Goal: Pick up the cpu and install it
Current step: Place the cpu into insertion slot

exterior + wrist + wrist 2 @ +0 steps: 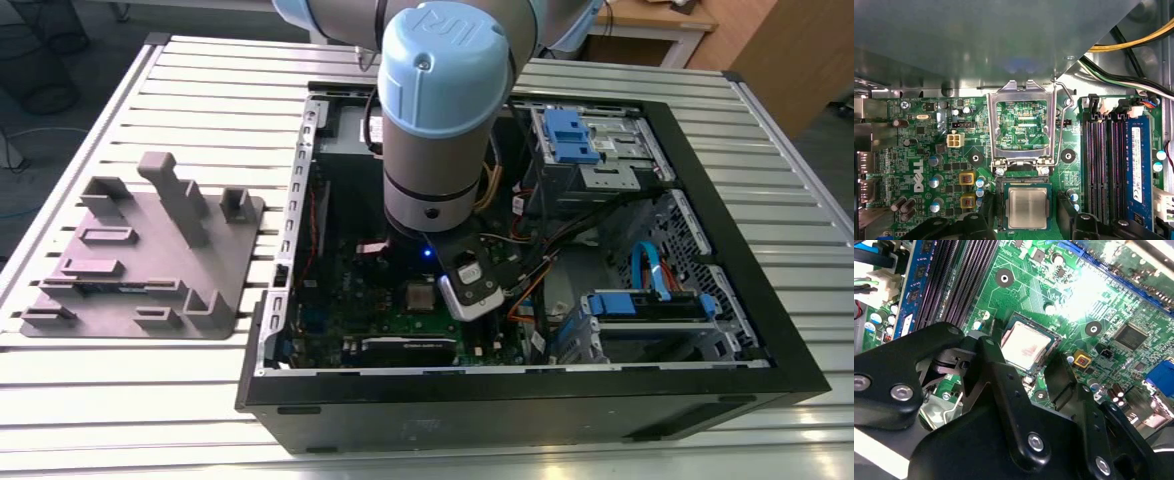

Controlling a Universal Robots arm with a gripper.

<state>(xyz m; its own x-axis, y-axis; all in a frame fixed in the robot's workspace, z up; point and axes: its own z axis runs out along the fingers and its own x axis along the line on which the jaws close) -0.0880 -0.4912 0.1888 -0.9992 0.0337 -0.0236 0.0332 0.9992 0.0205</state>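
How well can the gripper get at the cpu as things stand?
Probably yes: the gripper hangs open with a finger either side of the cpu. The socket frame is swung open clear of the chip, and nothing lies over it.

The silvery square cpu (1027,207) lies flat, seated in the open socket (1026,185).

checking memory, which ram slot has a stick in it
The one farthest from the cpu: it holds a blue stick; the black slots nearer the cpu sit empty.
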